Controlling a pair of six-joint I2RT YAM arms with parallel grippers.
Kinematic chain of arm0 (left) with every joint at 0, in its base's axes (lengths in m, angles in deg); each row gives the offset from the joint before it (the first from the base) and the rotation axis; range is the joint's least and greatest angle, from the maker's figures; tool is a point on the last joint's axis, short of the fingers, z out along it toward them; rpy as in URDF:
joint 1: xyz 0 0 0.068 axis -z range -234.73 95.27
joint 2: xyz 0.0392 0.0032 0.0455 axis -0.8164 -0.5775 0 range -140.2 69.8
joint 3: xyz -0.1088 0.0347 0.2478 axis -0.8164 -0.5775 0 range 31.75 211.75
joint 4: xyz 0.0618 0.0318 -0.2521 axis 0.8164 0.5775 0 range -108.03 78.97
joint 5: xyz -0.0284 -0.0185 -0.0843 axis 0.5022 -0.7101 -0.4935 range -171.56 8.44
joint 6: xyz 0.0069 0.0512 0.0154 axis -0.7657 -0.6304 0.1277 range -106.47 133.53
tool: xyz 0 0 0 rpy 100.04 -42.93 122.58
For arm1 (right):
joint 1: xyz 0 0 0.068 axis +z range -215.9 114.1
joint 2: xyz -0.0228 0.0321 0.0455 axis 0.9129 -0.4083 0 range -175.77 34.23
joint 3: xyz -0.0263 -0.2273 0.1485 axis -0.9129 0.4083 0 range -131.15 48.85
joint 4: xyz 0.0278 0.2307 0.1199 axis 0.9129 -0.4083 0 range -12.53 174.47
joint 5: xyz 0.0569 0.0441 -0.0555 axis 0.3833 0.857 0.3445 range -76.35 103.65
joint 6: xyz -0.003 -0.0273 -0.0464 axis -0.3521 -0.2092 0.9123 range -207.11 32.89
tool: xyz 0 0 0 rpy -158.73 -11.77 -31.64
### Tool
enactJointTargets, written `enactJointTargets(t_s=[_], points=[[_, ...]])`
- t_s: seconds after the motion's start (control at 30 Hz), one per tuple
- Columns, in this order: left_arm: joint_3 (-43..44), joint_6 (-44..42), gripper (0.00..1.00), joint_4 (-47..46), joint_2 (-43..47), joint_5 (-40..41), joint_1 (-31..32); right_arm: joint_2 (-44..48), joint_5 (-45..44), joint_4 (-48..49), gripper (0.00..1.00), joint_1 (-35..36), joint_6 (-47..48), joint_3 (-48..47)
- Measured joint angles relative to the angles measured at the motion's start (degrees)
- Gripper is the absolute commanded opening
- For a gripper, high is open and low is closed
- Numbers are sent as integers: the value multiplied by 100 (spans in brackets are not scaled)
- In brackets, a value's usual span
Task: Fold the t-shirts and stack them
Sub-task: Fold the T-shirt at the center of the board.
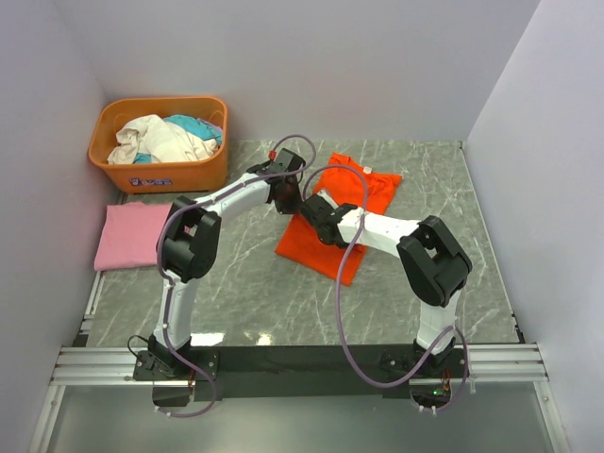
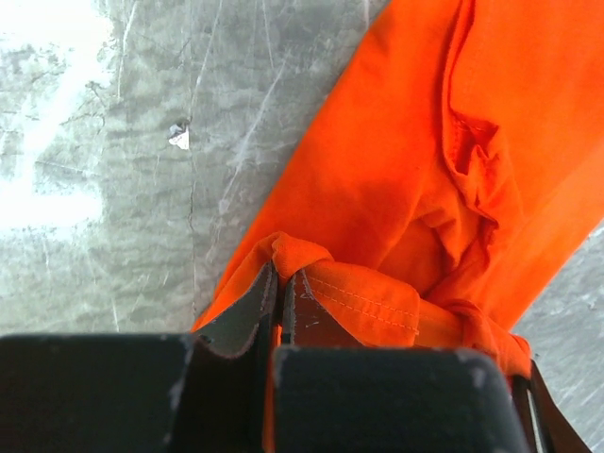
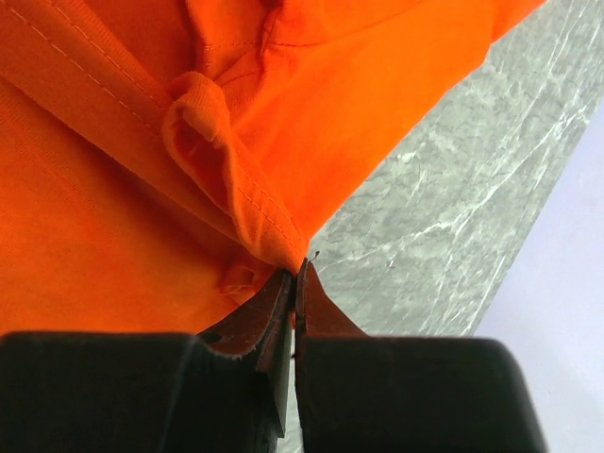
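The bright orange-red t-shirt (image 1: 370,193) lies rumpled, mid-frame, on the grey veined marble table (image 1: 255,288). The left gripper (image 2: 281,283) pinches a stitched, bunched fold of it. The right gripper (image 3: 294,288) has its jaws pressed together at the hem; I cannot tell whether cloth is caught. The light pink t-shirt (image 1: 130,236) sits as a soft folded square at left
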Motion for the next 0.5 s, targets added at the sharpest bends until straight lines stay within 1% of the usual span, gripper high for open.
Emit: enactJointTargets(t_s=[0.17, 0.2, 0.23, 0.3, 0.33, 0.37, 0.4, 0.43, 0.5], points=[[-11, -2, 3, -109, -153, -7, -2, -9, -2, 31, 6, -22, -7, 0], [-11, -7, 4, -125, -177, -7, -2, -13, -2, 31, 9, -22, -9, 0], [-11, -15, 6, -138, -199, -15, -2, -15, -2, 28, 13, -22, -17, 0], [-11, -46, 9, -153, -216, -26, -2, -37, -7, 22, 20, -22, -52, 0], [-11, -50, 16, -160, -216, -28, -2, -50, -9, 7, 26, -22, -72, -2], [-11, -66, 20, -173, -216, -26, -2, -63, -28, -15, 28, -22, -101, -2], [-11, -76, 24, -197, -216, -24, -2, -70, -63, -44, 30, -22, -120, -4], [-15, -87, 31, -212, -216, -20, -2, -70, -96, -76, 32, -24, -138, -7], [-55, -105, 38, -243, -201, 2, -9, -70, -151, -127, 32, -35, -149, -24]])
